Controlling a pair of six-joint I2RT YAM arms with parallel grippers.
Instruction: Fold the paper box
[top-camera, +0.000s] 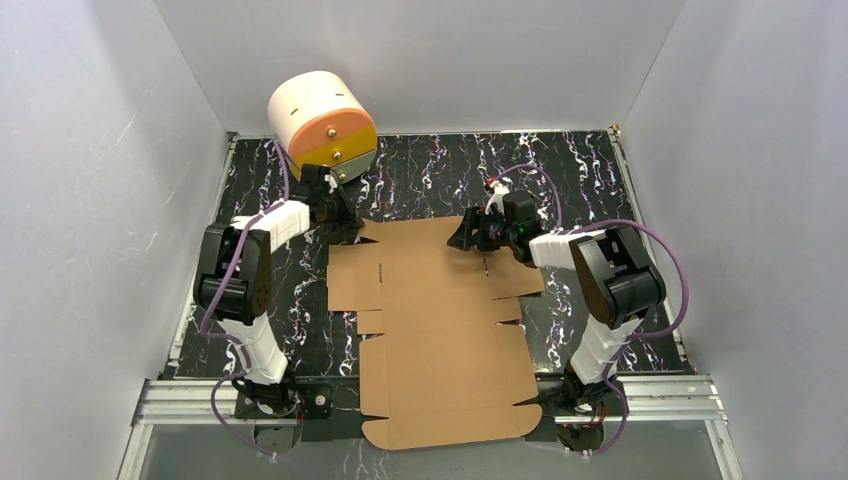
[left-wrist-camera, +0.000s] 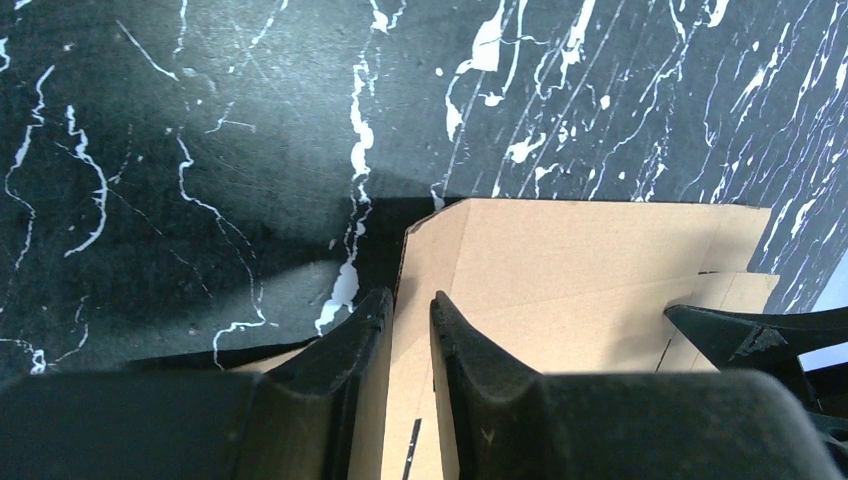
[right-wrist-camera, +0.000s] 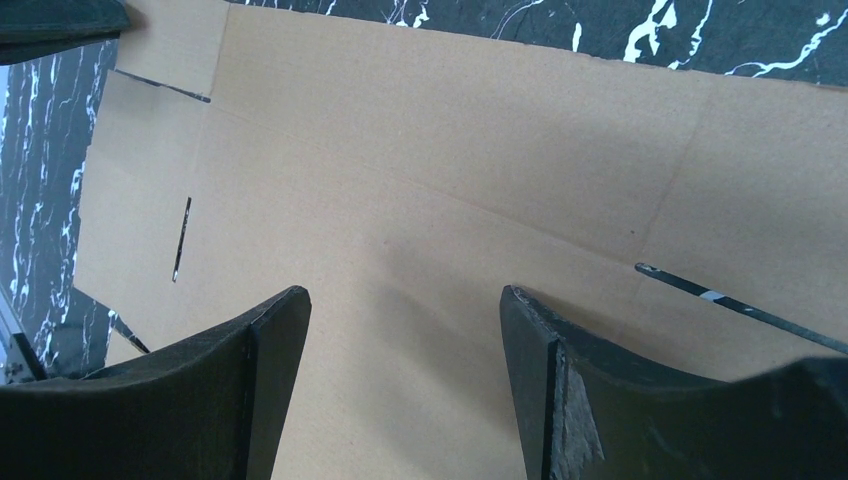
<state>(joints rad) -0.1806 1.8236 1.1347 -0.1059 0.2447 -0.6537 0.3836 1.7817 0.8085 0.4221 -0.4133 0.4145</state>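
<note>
White walls (top-camera: 100, 150) boxed in a black marble table (top-camera: 440, 170), with an aluminium rail (top-camera: 180, 400) along the near edge.

The box (top-camera: 440, 330) was still a flat brown die-cut sheet. It lay face-up from table centre down to 6 o'clock, its near end overhanging the rail between the two arm bases. Side flaps stuck out toward 9 and 3 o'clock. Slits were visible, one clear in the right wrist view (right-wrist-camera: 181, 240).

A cream cabinet (top-camera: 320, 120) with an orange and yellow front sat at 11 o'clock, off the sheet and just behind the left wrist.

The left arm (top-camera: 240, 280) reached from 7 toward 11 o'clock. The right arm (top-camera: 610, 280) reached from 5 toward 1 o'clock.

The left gripper (top-camera: 345, 218) was at the sheet's far-left corner, roughly 11 o'clock of the sheet. In its wrist view (left-wrist-camera: 410, 300) the fingers (left-wrist-camera: 350, 330) were nearly together. One sat by the flap's left edge, and cardboard showed in the narrow gap. I couldn't tell whether it was actually clamping the flap or just closing over it.

The right gripper (top-camera: 462, 238) was over the sheet's far-right part, about 1 o'clock. In its wrist view (right-wrist-camera: 405, 295) it was released, with the fingers (right-wrist-camera: 275, 340) spread wide over bare cardboard and nothing between them.
</note>
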